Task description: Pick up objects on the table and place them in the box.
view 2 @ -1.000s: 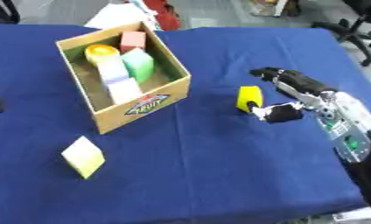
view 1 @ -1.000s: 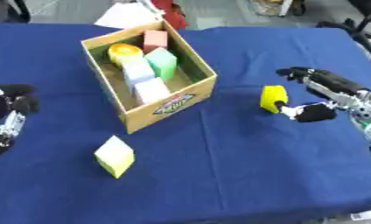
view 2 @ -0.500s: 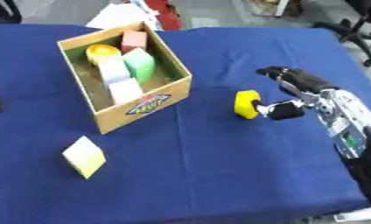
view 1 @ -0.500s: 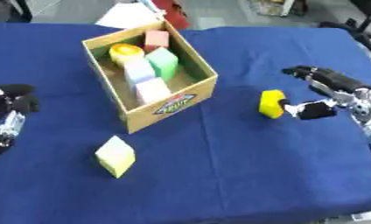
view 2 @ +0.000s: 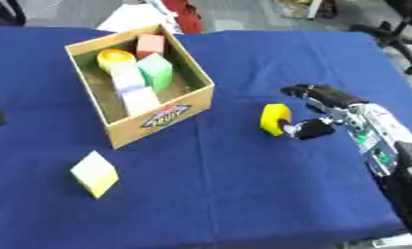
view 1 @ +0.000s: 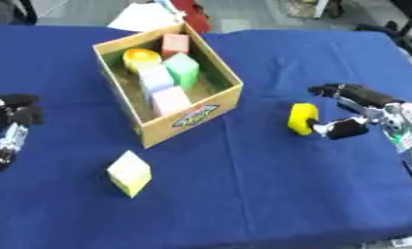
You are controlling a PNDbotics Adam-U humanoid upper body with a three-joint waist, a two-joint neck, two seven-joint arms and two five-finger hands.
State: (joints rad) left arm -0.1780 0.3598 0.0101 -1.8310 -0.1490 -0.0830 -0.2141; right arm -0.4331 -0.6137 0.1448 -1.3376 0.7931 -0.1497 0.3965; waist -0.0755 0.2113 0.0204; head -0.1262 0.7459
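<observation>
- A blue cloth-covered table [view 1: 243,194] carried everything; grey floor showed beyond its far edge.
- The open cardboard box [view 1: 229,80] sat toward the far-left corner, holding coloured blocks (pink, green, yellow, pale).
- The right hand [view 1: 355,112] touched a small yellow block [view 1: 300,118] near the right edge.
- A pale yellow cube [view 1: 129,172] lay before the box.
- The left hand [view 1: 12,119] rested at the left edge, fingers curled, empty.
</observation>
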